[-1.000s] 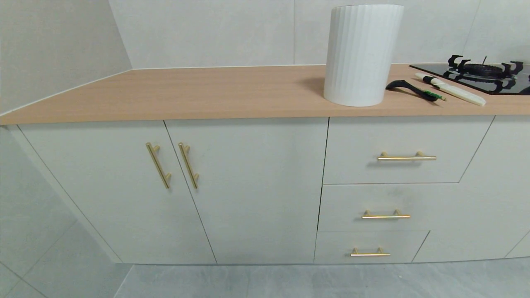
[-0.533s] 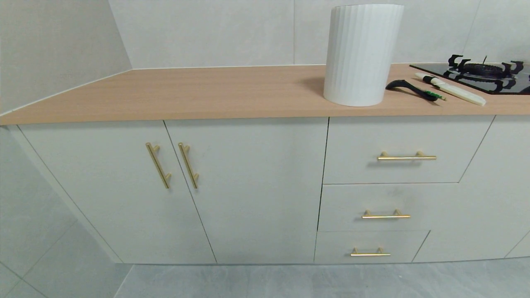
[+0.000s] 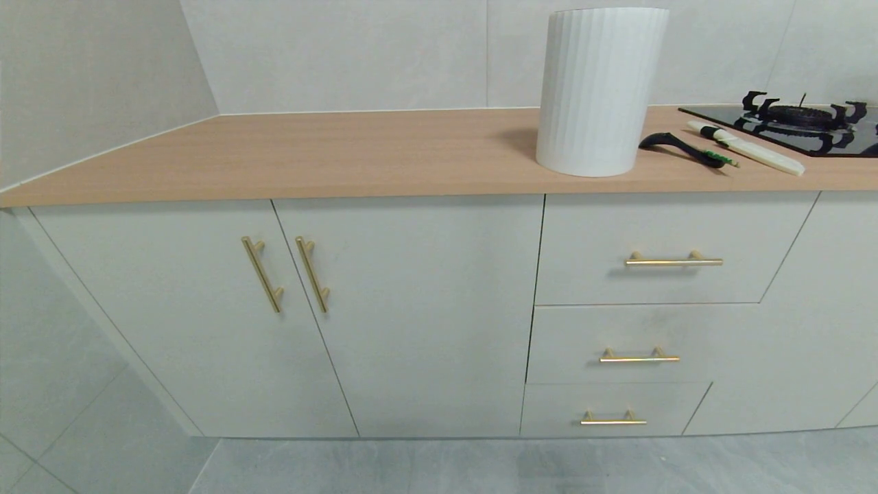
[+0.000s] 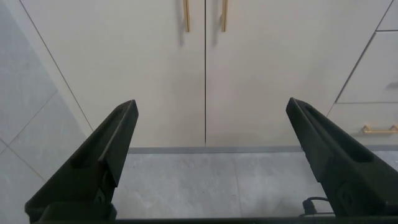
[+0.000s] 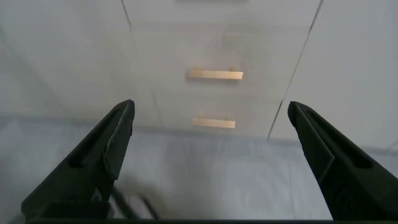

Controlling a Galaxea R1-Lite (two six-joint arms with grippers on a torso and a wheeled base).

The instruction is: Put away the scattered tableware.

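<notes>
Head view: no shift was found against the two earlier head pictures, and nothing on the counter was displaced. A black curved utensil with a green-marked handle (image 3: 682,147) and a long cream-white utensil with a black band (image 3: 748,155) were lying side by side on the light wooden countertop (image 3: 309,154). They were placed between a tall white ribbed cylindrical container (image 3: 598,89) and a black gas hob (image 3: 802,123).

Left wrist view: the left gripper (image 4: 208,162) was held with jaws spread wide and nothing between them. It was pointed at the pale cabinet doors with brass bar handles (image 4: 261,74), low near the floor.

Right wrist view: the right gripper (image 5: 208,162) was likewise spread wide and empty, pointed at the pale drawer fronts with brass handles (image 5: 217,50).

Judgement: the right arm had begun to move in the last second, but the task was taken as not yet started. Both arms would have to be raised to counter height before any pick.
</notes>
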